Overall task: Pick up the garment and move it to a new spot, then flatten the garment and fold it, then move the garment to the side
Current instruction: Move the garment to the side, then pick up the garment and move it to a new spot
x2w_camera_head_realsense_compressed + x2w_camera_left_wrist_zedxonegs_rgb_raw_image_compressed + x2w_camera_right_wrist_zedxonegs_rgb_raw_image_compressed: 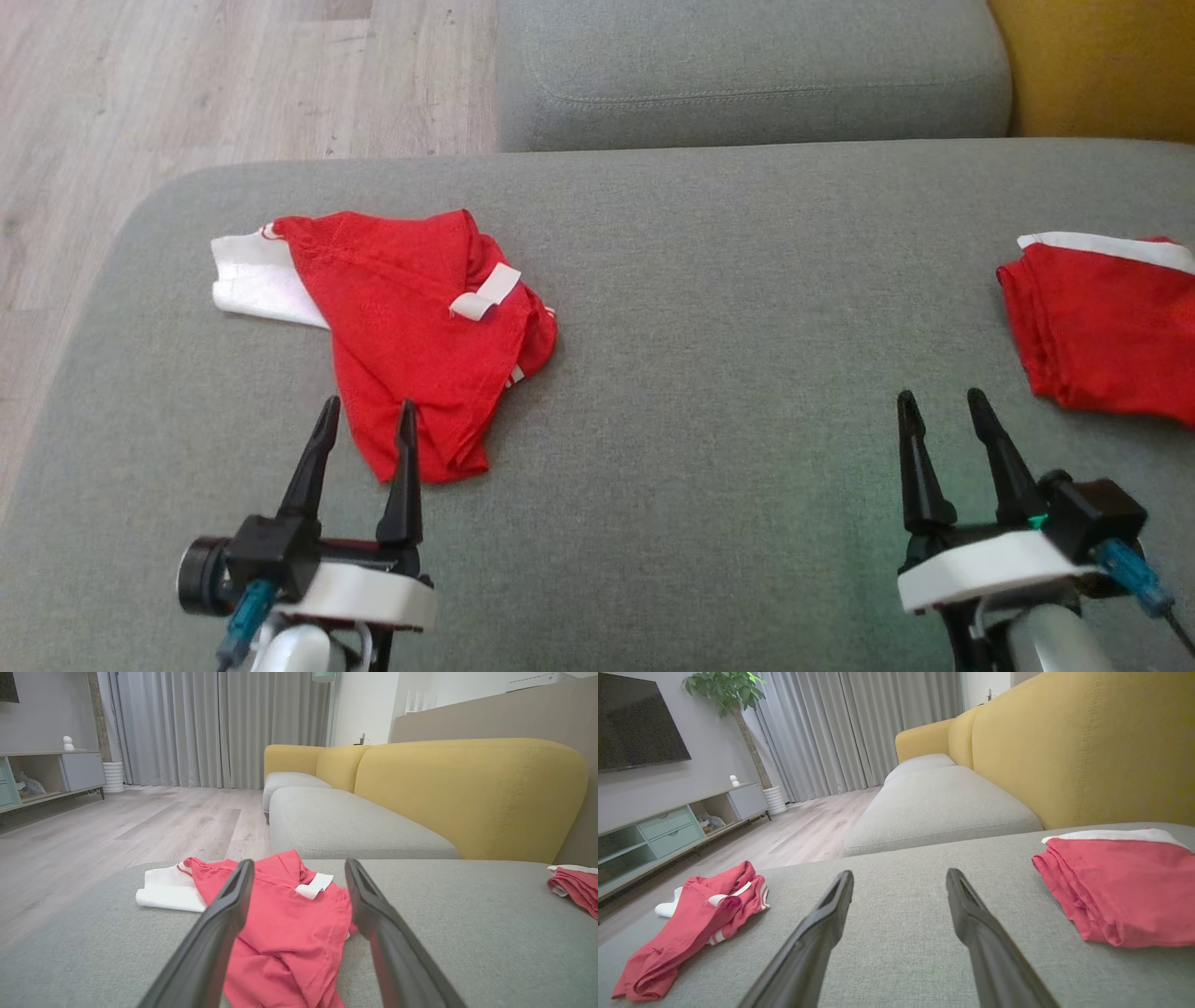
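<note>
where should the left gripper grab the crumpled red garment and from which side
Probably the narrow near end of the crumpled red garment, coming from the robot's own side and down with the left gripper. That end tapers into bunched folds just beyond the open fingertips, giving a ridge to pinch; the far white part lies flat on the grey cushion.

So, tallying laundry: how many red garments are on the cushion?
2: the crumpled garment just beyond the left gripper, and the folded garment far right, beyond the right gripper.
</note>
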`<state>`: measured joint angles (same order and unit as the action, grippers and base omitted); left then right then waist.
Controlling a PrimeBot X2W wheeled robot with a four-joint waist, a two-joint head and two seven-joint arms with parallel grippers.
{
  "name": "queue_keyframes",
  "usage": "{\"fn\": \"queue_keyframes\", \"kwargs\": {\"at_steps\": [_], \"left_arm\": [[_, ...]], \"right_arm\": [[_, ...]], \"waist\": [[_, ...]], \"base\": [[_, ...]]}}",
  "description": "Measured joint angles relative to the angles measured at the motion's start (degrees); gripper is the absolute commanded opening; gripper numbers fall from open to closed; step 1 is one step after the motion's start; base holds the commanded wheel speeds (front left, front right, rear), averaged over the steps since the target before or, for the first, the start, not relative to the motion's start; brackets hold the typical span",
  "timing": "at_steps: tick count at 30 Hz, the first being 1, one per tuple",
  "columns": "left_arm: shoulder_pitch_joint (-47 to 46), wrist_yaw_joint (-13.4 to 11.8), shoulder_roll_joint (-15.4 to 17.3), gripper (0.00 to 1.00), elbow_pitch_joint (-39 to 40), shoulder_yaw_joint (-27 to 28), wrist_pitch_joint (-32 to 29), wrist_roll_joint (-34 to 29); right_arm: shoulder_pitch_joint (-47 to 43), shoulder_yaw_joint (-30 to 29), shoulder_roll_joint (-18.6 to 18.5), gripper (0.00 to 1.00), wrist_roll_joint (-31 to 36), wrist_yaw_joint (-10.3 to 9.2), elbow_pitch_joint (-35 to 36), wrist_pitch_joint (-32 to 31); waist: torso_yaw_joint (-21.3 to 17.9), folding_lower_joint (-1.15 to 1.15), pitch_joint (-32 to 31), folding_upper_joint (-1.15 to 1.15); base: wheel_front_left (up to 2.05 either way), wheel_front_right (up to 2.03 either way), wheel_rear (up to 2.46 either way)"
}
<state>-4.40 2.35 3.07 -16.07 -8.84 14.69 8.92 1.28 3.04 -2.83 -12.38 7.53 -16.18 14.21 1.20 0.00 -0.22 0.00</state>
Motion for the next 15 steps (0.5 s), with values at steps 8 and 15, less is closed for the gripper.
{"fn": "queue_keyframes", "kwargs": {"at_steps": [8, 15], "left_arm": [[0.7, 0.0, 0.0, 1.00, 0.0, 0.1, 0.0, 0.0], [0.5, 0.0, -0.1, 1.00, -0.1, 0.0, 0.0, -0.3]], "right_arm": [[-0.6, -0.1, 0.0, 1.00, -0.7, 0.00, 2.7, 0.0], [-0.6, -0.2, 0.0, 1.00, -0.9, 0.00, 3.5, 0.0]], "waist": [[0.3, 0.01, 0.5, 0.00], [1.7, 0.01, 0.7, 0.00]], "base": [[0.00, 0.00, 0.00], [0.00, 0.00, 0.00]]}}
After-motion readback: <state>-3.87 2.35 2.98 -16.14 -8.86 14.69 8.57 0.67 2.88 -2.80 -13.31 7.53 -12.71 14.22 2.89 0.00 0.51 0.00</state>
